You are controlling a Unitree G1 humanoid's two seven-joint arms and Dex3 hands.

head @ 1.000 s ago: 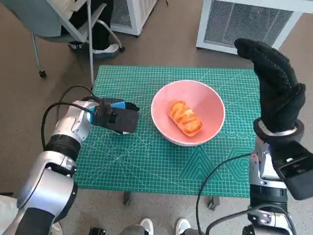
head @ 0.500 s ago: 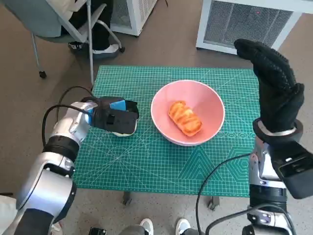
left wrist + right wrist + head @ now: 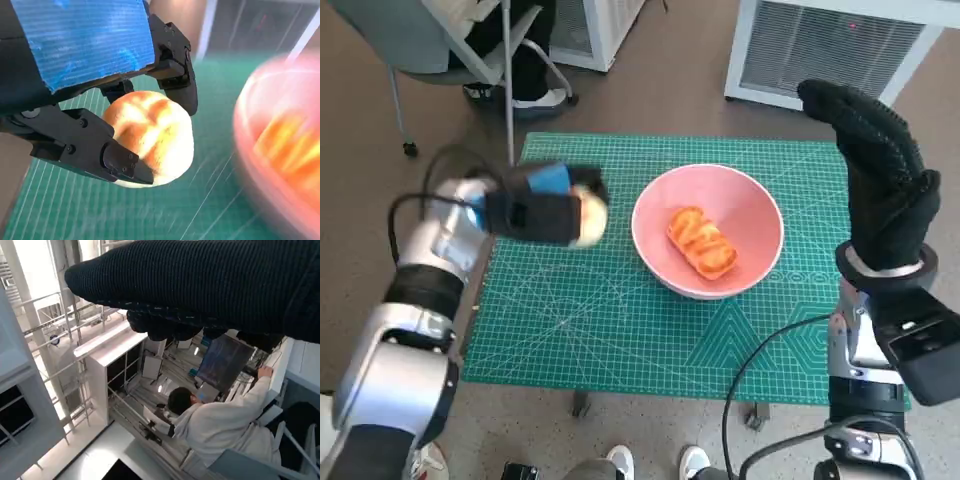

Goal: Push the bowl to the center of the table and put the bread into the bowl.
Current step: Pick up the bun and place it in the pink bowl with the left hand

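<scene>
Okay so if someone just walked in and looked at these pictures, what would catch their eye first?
Probably the pink bowl near the middle of the green mat, with a golden pastry lying in it. Next, the left hand, blurred, gripping a round bread roll beside the bowl's left. The gloved right hand is raised at the table's right edge, holding nothing.

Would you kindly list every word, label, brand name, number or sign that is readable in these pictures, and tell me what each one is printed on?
No text can be read in any view.
The green cutting mat carries only pale grid lines and printed shapes; any figures along its edges are too small to read.
The blue tape on the left robot hand is plain.
The pink bowl and the two bread pieces bear no markings.
</scene>
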